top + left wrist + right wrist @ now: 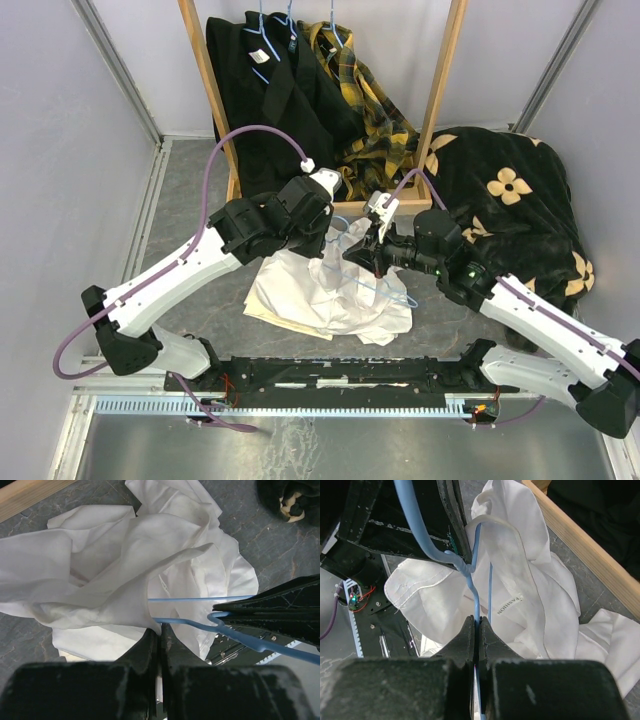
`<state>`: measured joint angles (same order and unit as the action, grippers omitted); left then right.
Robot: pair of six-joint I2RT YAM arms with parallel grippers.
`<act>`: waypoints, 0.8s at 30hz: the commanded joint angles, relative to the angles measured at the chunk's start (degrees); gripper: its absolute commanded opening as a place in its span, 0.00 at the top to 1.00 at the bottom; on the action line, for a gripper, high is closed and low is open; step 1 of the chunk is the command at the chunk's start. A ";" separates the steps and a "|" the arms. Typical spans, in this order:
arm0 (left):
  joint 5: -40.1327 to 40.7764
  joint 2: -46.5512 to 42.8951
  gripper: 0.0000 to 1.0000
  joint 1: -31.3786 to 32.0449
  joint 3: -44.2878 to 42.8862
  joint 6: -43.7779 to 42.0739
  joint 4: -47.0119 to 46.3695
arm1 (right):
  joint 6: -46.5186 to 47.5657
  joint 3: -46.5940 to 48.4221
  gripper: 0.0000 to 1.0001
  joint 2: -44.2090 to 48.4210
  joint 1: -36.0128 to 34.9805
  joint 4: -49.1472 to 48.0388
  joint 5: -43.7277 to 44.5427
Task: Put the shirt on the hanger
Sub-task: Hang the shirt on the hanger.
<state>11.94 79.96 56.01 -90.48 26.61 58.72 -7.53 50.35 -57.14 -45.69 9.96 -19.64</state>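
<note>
The white shirt lies crumpled on the grey floor between the two arms. My left gripper is shut on a raised fold of it, and in the left wrist view white cloth is pinched at the tips. The light-blue wire hanger runs partly inside the shirt's neck. My right gripper is shut on the hanger's wire, which passes between the tips. A label reading FASHION shows inside the shirt. The hanger's bent neck lies beside the right gripper's fingers.
A wooden rack stands behind, holding black garments and a plaid one on blue hangers. A black blanket with cream flowers lies at the right. A cream cloth lies under the shirt. A black rail lines the near edge.
</note>
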 commanded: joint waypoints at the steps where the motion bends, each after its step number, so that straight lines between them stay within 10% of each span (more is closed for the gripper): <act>1: 0.01 0.67 0.97 1.51 -4.67 -0.58 -3.54 | -1.68 -1.62 1.00 -0.54 -1.08 -8.70 -3.10; 12: -0.91 0.74 0.97 3.49 -4.76 -0.55 -5.02 | -6.89 -11.92 1.00 1.68 -1.69 -35.13 7.56; 24: -0.47 -0.47 0.97 5.12 -9.05 -0.34 -3.69 | -3.81 -12.53 0.99 2.48 -1.69 -39.35 7.78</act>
<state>14.37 80.99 58.94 -93.65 26.61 58.35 -12.75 36.27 -56.82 -47.16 -20.21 -13.43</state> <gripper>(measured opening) 0.051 0.015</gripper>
